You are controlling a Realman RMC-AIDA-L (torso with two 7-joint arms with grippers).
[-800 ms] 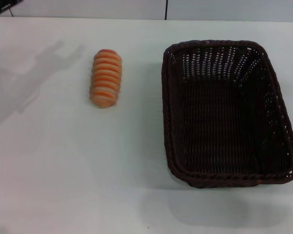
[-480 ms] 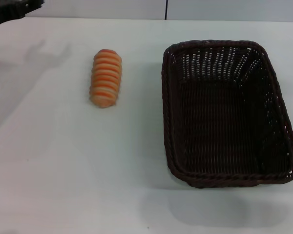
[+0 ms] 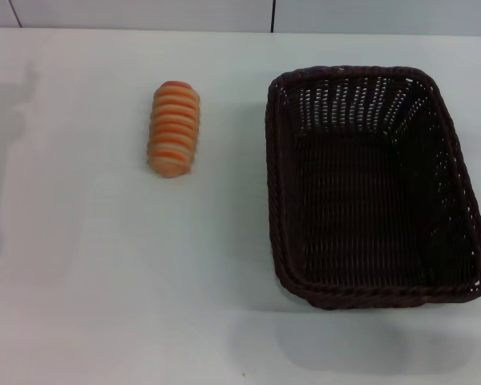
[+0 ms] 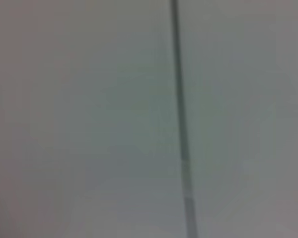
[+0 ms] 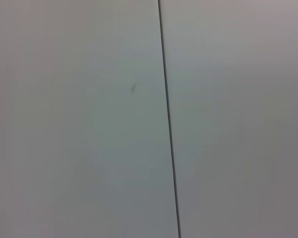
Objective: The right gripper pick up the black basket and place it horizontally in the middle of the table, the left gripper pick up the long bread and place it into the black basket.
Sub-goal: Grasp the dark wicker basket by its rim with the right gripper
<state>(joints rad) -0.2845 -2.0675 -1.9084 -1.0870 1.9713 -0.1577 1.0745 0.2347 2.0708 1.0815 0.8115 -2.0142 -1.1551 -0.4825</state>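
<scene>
The black basket (image 3: 374, 186) stands on the white table (image 3: 104, 281) at the right, its long side running away from me, and it holds nothing. The long bread (image 3: 174, 128) lies on the table to the left of the basket, ridged top up, also pointing away from me. Neither gripper shows in the head view. Both wrist views show only a plain pale surface with a thin dark seam.
A pale wall with a dark vertical seam (image 3: 272, 14) runs behind the table's far edge. A faint shadow (image 3: 4, 160) lies on the table's left side.
A dark arm part at the top left corner has left the head view. Its shadow on the left of the table has shrunk and faded. The bread and basket have not moved.
</scene>
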